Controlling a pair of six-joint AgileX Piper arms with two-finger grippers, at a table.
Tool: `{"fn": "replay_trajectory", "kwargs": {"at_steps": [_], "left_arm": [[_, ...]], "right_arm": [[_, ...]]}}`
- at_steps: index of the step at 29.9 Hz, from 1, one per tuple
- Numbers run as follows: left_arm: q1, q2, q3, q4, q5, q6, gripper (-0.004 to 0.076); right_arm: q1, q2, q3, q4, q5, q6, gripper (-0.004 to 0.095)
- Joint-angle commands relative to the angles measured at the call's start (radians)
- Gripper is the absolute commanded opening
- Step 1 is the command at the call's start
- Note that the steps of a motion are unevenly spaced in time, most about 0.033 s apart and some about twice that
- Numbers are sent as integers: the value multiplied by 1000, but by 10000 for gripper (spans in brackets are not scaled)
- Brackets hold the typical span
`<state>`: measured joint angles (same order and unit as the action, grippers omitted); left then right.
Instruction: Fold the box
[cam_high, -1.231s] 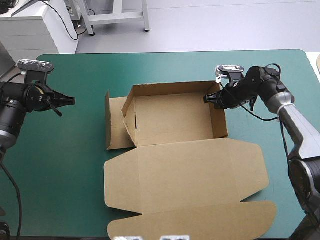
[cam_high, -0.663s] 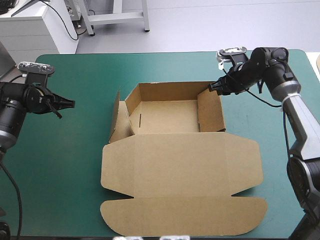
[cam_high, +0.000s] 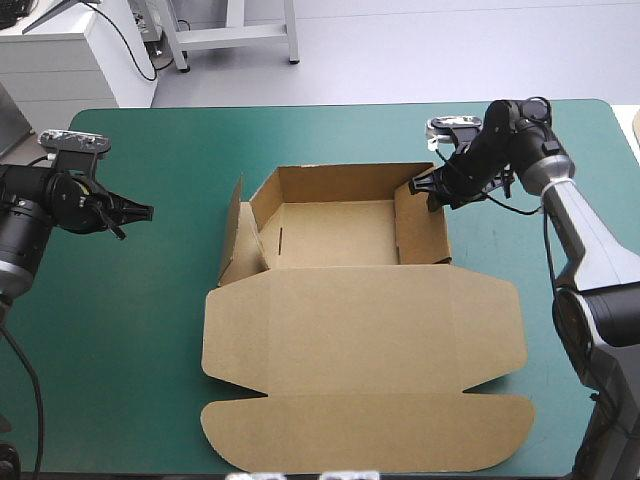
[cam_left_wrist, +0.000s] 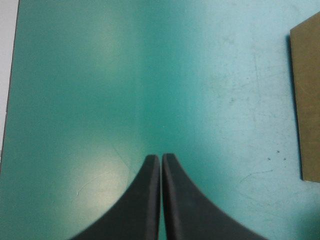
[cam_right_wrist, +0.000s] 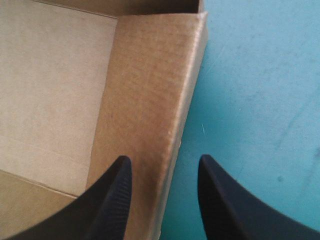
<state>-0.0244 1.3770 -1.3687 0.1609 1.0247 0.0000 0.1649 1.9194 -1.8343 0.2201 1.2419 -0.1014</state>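
While the brown box (cam_high: 360, 330) sits in the middle of the teal-green table (cam_high: 130, 330), walls up and lid flat toward the near edge, the right gripper (cam_high: 420, 187) is partly open, straddling its right wall. Left gripper (cam_high: 143, 211) hovers pinched together near the left edge.

Table (cam_high: 150, 330) — teal-green cover, far corners rounded; faint scratches, few dark specks (cam_left_wrist: 270, 159) on surface.

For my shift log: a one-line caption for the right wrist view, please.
Right gripper, fingers open, poised astride the raised right wall of the brown box, teal-green cover beside it.
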Motion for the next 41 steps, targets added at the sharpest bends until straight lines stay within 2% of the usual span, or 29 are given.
{"fn": "replay_trajectory", "kwargs": {"at_steps": [1, 6, 7, 9, 10, 11, 22, 27, 32, 37, 41], "left_arm": [[0, -35, -34, 5, -32, 0, -6], [0, -35, -34, 2, -36, -21, -6], [0, -35, -34, 2, -36, -21, -6], [0, -35, -34, 2, -36, -21, -8], [0, -35, -34, 2, -36, -21, -8], [0, -35, -34, 2, -36, -21, -8], [0, 8, -34, -25, -67, -38, -8], [0, 57, -34, -147, -132, -40, -8], [0, 78, -34, -311, -188, -36, -8], [0, 82, -34, -624, -233, 105, -8], [0, 82, -34, -976, -237, 338, -8]], "right_arm": [[-2, -3, -33, 37, 1, 22, 389], [-2, 45, -33, 58, 2, 24, 370], [-2, 48, -33, 58, 2, 33, 328], [-2, 55, -33, 54, 2, 42, 181], [-2, 55, -33, 54, 2, 42, 47], [-2, 55, -33, 54, 2, 44, -25], [-4, -30, -33, 99, -58, 37, -21], [-19, -116, -33, 106, -65, 23, -21], [-89, -216, -33, 130, -40, 11, -21], [-182, -300, -33, 267, -16, -52, -21], [-211, -333, -33, 290, -18, -67, -21]]}}
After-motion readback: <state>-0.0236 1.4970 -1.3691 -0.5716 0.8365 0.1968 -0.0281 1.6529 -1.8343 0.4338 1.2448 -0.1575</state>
